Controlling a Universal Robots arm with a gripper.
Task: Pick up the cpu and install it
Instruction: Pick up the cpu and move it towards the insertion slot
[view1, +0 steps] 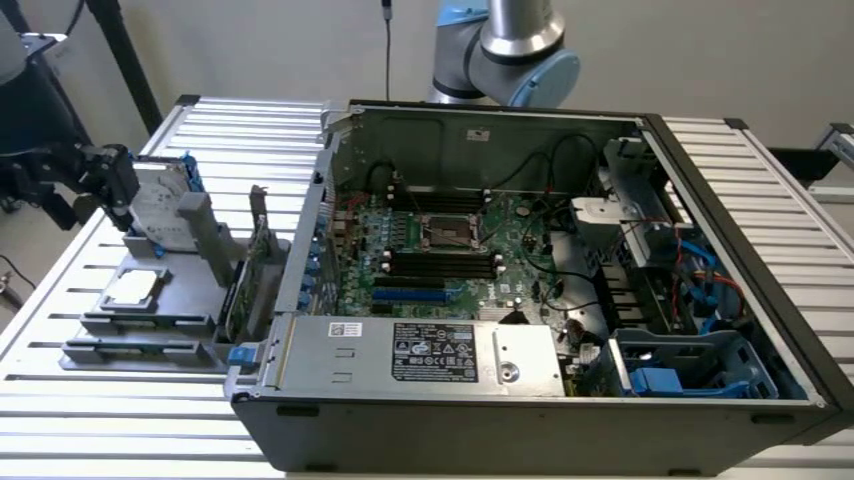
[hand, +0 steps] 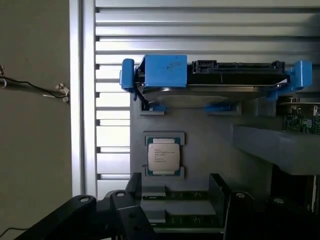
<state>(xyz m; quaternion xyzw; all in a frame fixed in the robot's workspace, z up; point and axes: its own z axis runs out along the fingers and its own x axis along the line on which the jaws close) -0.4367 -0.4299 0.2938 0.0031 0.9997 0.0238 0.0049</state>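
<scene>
The arm (view1: 514, 45) is cut off by the exterior view's top edge, just above one joint. At that view's left edge the jaws' dark mount runs out of frame and stands in front of the drive's (view1: 160, 205) near edge. The socket (view1: 451, 232), at mid-frame, is too small to tell its state. In the wrist view the jaws' bases are cut by the picture's edge and cover parts of the sticks (hand: 182, 196) — the cpu's (hand: 163, 156) print is too small to read.

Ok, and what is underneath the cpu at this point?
The cpu lies flat in a shallow square recess on the grey holder block, which stands on the slatted metal table. Its underside and the recess floor are hidden by the chip itself.
</scene>
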